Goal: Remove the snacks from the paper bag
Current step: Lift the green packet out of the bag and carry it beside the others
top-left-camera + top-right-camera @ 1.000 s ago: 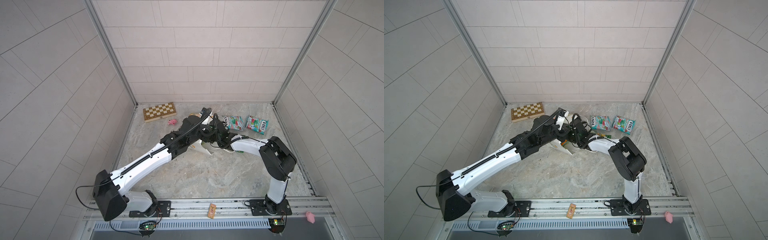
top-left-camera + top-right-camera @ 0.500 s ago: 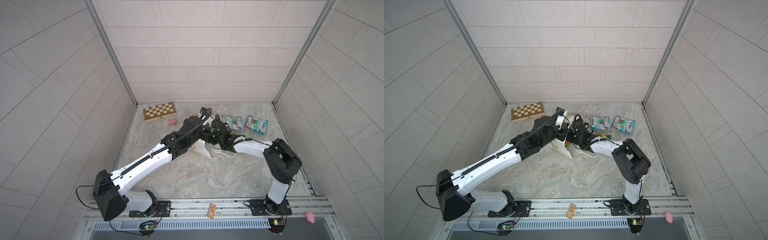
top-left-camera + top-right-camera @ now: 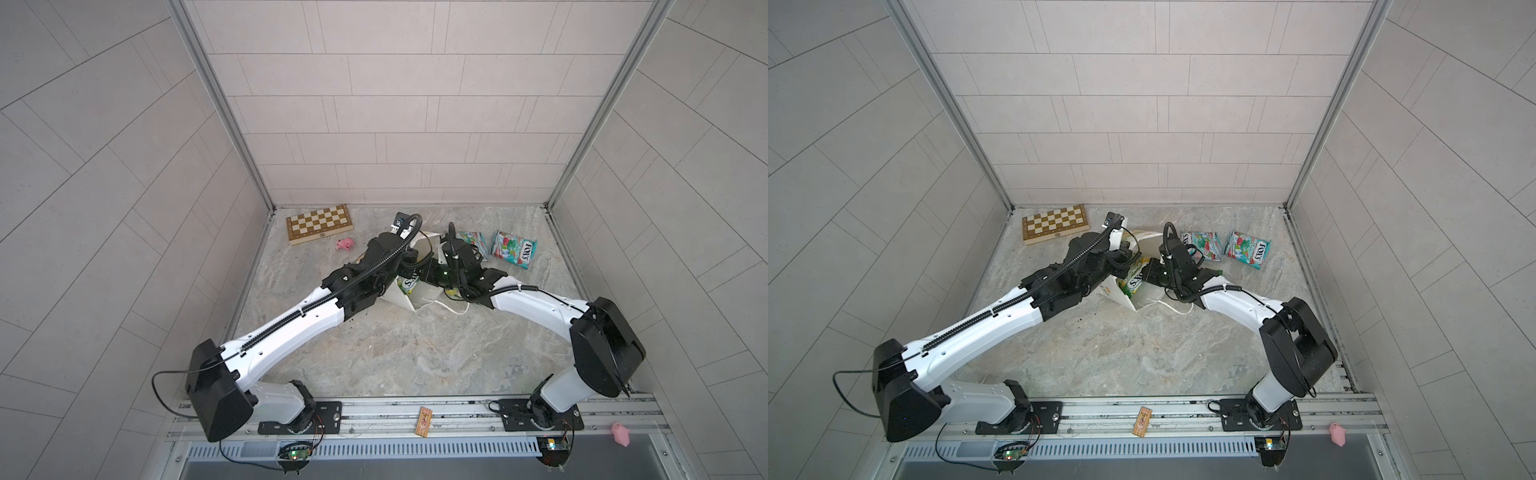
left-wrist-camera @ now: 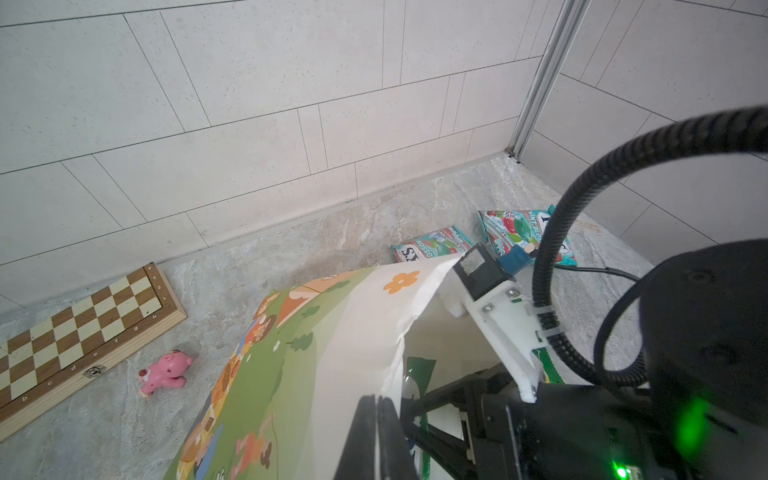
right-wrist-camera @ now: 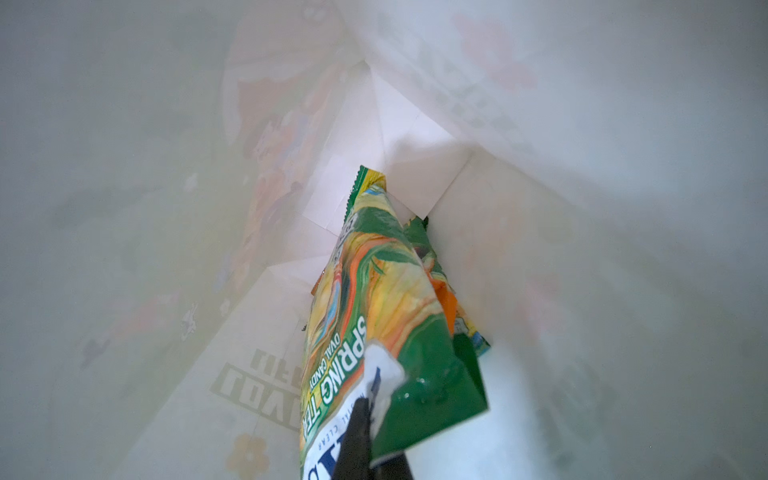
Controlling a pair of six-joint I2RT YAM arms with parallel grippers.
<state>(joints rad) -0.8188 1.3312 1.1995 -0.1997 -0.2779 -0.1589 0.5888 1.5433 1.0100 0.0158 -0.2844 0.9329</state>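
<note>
Right gripper (image 5: 368, 409) has clamped onto the glossy green-yellow packet (image 5: 374, 291); left gripper (image 4: 376, 409) pinches the creased paper bag (image 4: 316, 340).

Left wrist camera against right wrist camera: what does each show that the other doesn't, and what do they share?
Left wrist only: the printed outside of the paper bag, the left gripper shut on its rim, two teal packets lying outside it, the chessboard and the pink toy.
Right wrist only: the bag's inside, the right gripper pinching a green-yellow packet, and an orange packet beside it.
Both: the bag. The left wrist view also catches a green sliver in its mouth, likely a packet.
</note>
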